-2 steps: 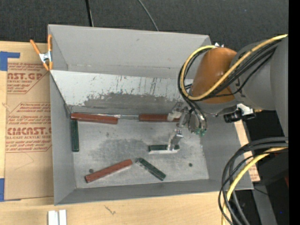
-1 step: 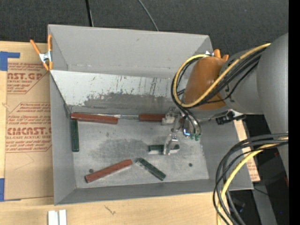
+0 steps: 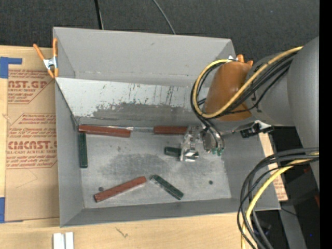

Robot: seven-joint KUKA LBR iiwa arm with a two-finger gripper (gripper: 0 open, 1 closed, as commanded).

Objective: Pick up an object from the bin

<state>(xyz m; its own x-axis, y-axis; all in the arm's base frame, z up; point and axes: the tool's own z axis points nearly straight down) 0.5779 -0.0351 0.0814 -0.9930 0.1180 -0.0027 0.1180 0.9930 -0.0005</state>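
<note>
The arm comes in over the right rim of the bin. Its orange cover, ringed by yellow and black cables, sits above the bin's right rear part. Below the cover the gripper hangs low over the floor, right of centre and not far from the back wall. Whether it is released or clenched cannot be told from this angle.

A short dark green block lies flat on the floor at the gripper's left side. It is just beside the gripper, and it is not clear whether they touch.

Along the foot of the back wall lie a long reddish-brown bar on the left and a shorter reddish-brown bar close behind the gripper. A dark green stick lies lengthwise against the left wall. Nearer the front wall are a slanted reddish-brown stick and, just to its right, a slanted dark green strip. Both are well apart from the gripper.

The middle of the floor is bare scuffed metal between the block and the front pair. The patch to the gripper's front right, toward the right wall, is open too, apart from a small dark speck. Room is tightest behind the gripper, between it and the back wall.
</note>
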